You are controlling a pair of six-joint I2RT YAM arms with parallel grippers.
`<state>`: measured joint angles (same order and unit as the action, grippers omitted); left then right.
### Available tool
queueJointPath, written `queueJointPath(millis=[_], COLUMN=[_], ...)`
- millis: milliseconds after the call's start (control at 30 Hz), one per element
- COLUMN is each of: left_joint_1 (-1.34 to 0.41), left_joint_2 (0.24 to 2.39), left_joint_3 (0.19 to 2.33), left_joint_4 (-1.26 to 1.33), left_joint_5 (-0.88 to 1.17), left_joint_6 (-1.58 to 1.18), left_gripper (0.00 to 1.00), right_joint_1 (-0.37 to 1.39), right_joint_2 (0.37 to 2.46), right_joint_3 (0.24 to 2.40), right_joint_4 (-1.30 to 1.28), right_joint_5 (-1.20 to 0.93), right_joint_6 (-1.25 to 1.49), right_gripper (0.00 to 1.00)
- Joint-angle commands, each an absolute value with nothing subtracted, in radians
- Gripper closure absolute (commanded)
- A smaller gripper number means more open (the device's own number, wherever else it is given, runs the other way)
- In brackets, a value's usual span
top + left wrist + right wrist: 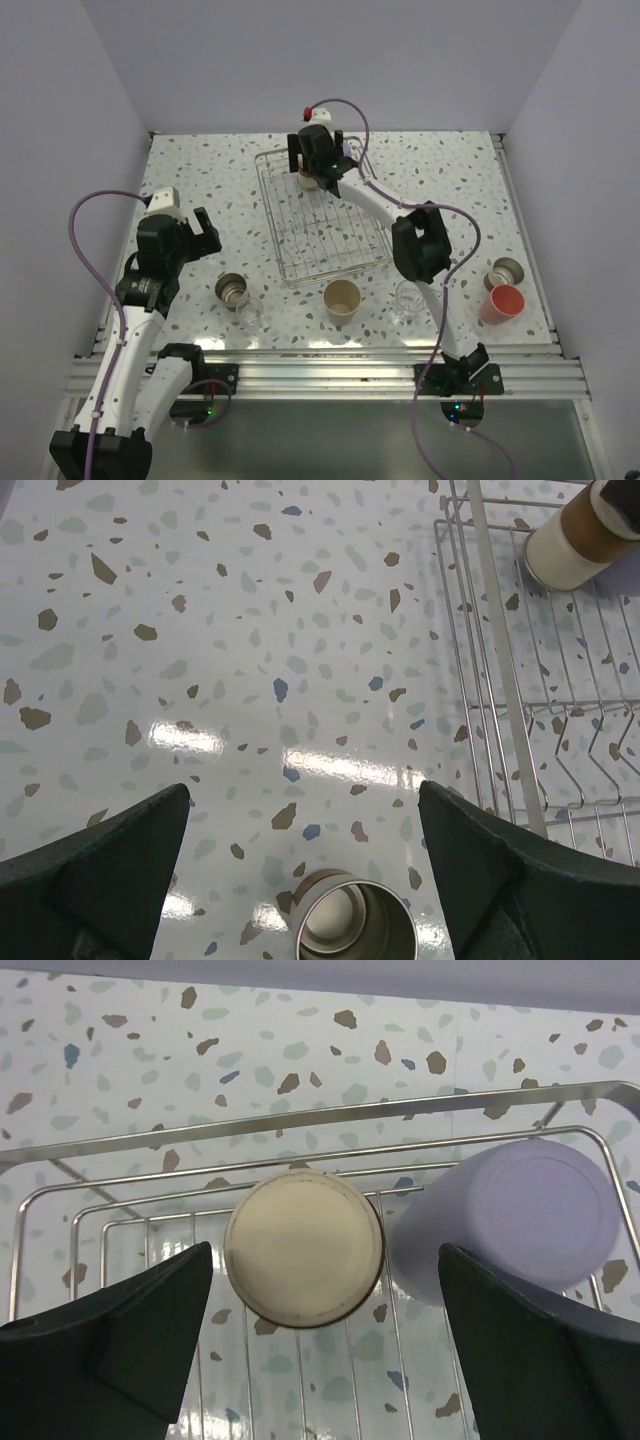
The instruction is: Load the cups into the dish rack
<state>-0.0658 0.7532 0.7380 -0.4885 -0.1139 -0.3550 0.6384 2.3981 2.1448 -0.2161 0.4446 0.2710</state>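
Observation:
The wire dish rack (325,225) lies mid-table. Over its far end my right gripper (318,172) hangs open. In the right wrist view its jaws (325,1260) stand wide apart above an upturned cup with a cream base (303,1248), not touching it. A lavender cup (510,1222) stands upturned beside that one in the rack (300,1125). My left gripper (205,232) is open left of the rack, empty. Just below its jaws (305,795) a steel cup (357,920) stands mouth up on the table.
Along the near edge stand the steel cup (232,290), a clear glass (248,312), a beige tumbler (342,298) and another clear glass (405,302). At the right are a second steel cup (507,270) and a salmon-pink cup (502,303). Walls enclose three sides.

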Motion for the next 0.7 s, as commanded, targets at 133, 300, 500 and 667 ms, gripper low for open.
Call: queueJointPath(millis=[133,300,500,667], left_joint_1=[-0.063,-0.063,-0.069,-0.084], left_joint_2=[0.790,0.876,0.956,0.985], left_joint_3=[0.779,0.773,0.802,0.870], left_joint_4=[-0.508,-0.503,-0.577,-0.711], left_joint_5=[-0.178,-0.112,0.041,0.120], left_joint_6=[-0.356,-0.406,-0.387,-0.362], left_gripper=[0.00,0.03,0.39,0.44], right_joint_1=[0.707,0.821,0.831,0.833], right_joint_2=[1.926,1.575,1.414,1.333], right_joint_3=[1.916,1.446,1.214,1.101], right_joint_4=[-0.143,0.043,0.015,0.020], right_joint_5=[0.410,0.413,0.356,0.356], right_joint_6=[0.271,0.305,0.422,0.446], right_gripper=[0.02,0.02,0.02,0.02])
